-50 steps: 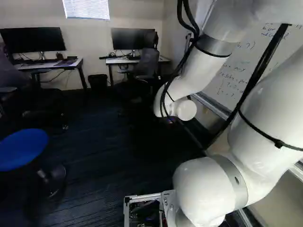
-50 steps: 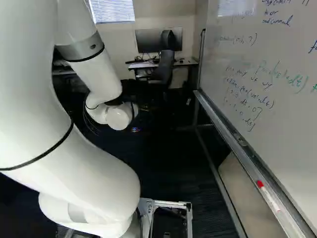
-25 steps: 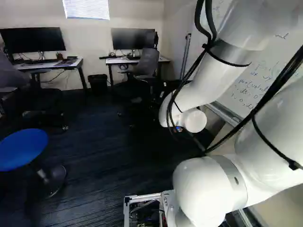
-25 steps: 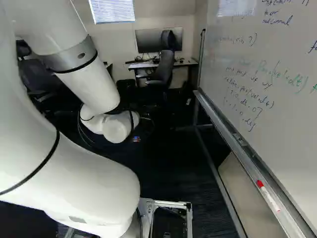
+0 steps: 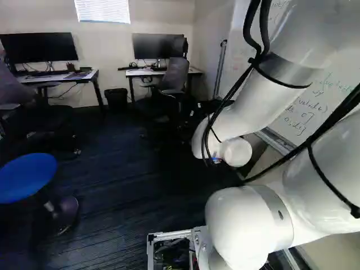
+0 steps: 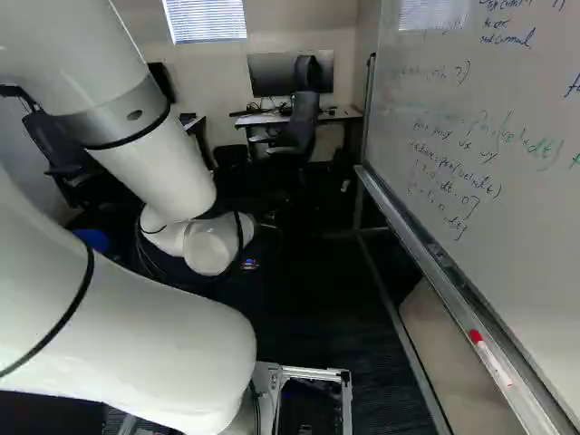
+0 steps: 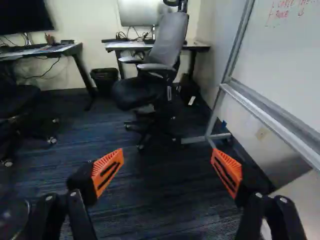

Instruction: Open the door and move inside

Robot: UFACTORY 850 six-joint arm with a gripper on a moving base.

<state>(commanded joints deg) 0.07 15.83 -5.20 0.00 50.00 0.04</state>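
No door shows in any view. In the right base view my gripper (image 6: 249,264) is mostly hidden past the white wrist, with only a small coloured bit visible beside it. The wrist view has the gripper (image 7: 167,170) with its two orange-padded fingers spread wide. Nothing is between them, and dark carpet (image 7: 160,200) lies beyond.
A grey office chair (image 7: 167,45) and desk (image 7: 192,46) stand ahead. The whiteboard (image 6: 489,181) on its metal frame runs along the right. A blue stool (image 5: 27,177) is at the left base view's left, and a black bin (image 5: 116,98) stands between two desks.
The arm has swung against its lowest joint: its wrist has shifted right and lower in the left base view, and lower in the right base view. The base has not moved.
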